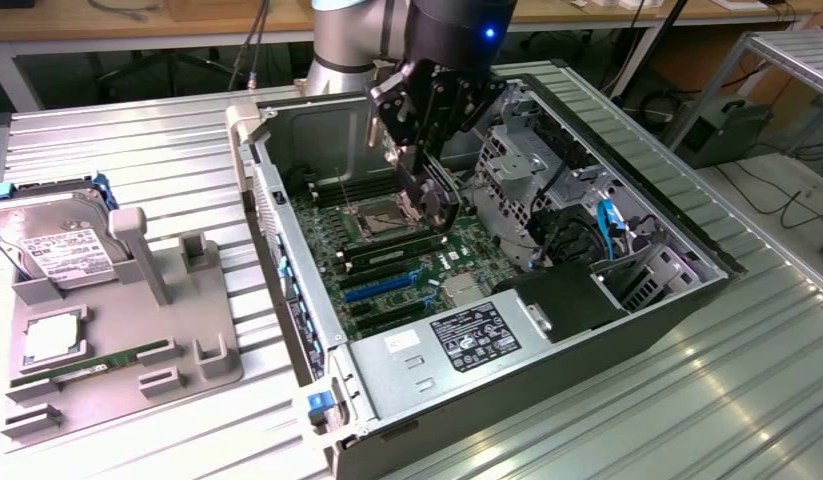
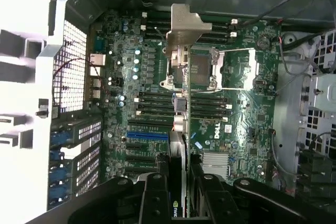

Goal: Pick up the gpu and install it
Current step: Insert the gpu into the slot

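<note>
- Ribbed metal bench (image 1: 731,400) carries the open computer case (image 1: 651,320).
- We see the tool (image 2: 179,195) clamped on the gpu (image 2: 181,129), held edge-on above the motherboard (image 2: 247,140).
- Its long axis runs straight out from the tool, bracket farthest; the blue slot (image 2: 147,135) lies beside it.

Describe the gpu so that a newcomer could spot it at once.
Find the open computer case. Over its green board, the jaws of the gripper clamp the gpu edge-on. It is thin and dark with a silver bracket at one end, unlike the labelled hard drive outside.
</note>
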### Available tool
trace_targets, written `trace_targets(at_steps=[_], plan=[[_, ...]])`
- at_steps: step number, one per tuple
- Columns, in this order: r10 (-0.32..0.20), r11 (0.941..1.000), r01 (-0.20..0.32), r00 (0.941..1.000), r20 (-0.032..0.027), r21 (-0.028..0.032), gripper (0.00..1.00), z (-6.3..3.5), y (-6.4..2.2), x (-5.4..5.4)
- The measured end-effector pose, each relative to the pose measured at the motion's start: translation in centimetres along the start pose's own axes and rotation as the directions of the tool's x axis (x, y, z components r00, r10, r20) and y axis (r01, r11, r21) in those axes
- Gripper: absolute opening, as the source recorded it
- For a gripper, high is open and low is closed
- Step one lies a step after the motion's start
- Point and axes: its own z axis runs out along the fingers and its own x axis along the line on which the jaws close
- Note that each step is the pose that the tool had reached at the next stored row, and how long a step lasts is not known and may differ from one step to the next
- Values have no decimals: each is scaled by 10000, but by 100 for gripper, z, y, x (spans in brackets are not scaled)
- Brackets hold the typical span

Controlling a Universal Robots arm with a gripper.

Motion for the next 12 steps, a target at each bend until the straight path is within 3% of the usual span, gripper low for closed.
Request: trace_targets(at_steps=[3, 8, 12], plan=[[-697, 9976, 697, 9976, -24, 6, 26, 1, 0, 0], [-1676, 9859, 1676, 9858, -59, 11, 26, 5, 0, 0], [-2468, 9691, 2468, 9690, -88, 12, 26, 9, 0, 0]])
